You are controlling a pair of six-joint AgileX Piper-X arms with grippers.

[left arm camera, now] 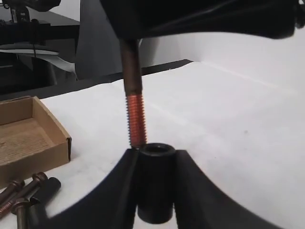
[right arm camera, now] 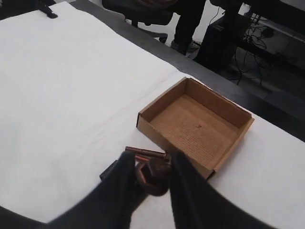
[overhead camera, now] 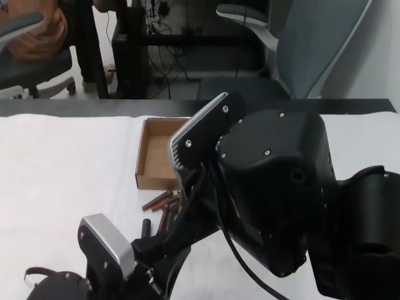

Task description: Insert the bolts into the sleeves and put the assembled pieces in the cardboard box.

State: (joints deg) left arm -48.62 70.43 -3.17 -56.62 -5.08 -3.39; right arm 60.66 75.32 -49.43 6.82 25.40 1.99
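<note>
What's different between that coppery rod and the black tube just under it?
The bolt is copper-coloured, slim and threaded at its lower end; the sleeve is black, thicker and smooth, with an open hole on top. The bolt hangs from above, held by the right fingers; the sleeve sits below, clamped between the left fingers. Both stand roughly upright, the bolt's tip at the sleeve's rim, not yet inside.

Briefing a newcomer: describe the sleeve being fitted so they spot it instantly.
Find the cardboard box on the white cloth; loose bolts and sleeves lie beside it. The wanted sleeve alone stands upright, held by the left gripper, a threaded bolt at its mouth.
</note>
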